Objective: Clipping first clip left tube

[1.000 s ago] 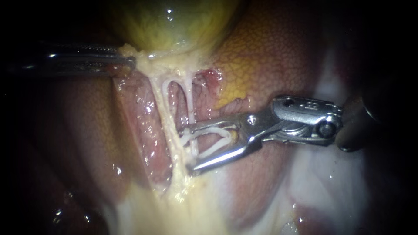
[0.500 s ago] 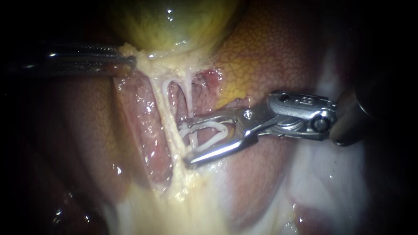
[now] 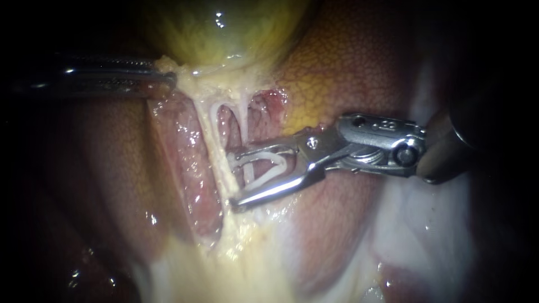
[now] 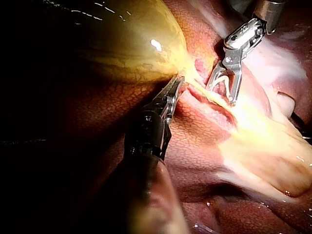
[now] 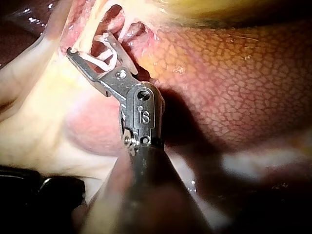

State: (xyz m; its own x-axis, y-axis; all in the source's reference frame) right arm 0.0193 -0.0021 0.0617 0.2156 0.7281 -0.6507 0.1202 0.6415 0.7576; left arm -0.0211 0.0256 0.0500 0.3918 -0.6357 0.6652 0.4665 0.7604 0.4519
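The yellow-green gallbladder hangs over two pale tubes, the left tube and the right tube. My left instrument has its jaws shut on the pale tissue at the gallbladder's neck, also seen in the left wrist view. My right instrument holds a white clip between jaws that stand wide apart. Those jaws reach across the tubes' lower part, and the right tube runs down between them. Their tips lie at the left tube; whether it sits inside the clip is unclear. The right wrist view shows the same jaws.
Mottled red-brown liver lies behind and to the right of the tubes. Pale yellow fatty tissue spreads below them. Whitish membrane covers the lower right. The right instrument's dark shaft enters from the right.
My right instrument has moved left and slightly up, carrying the clip further across the tubes. Its jaws look slightly less far apart. The left instrument has held still.
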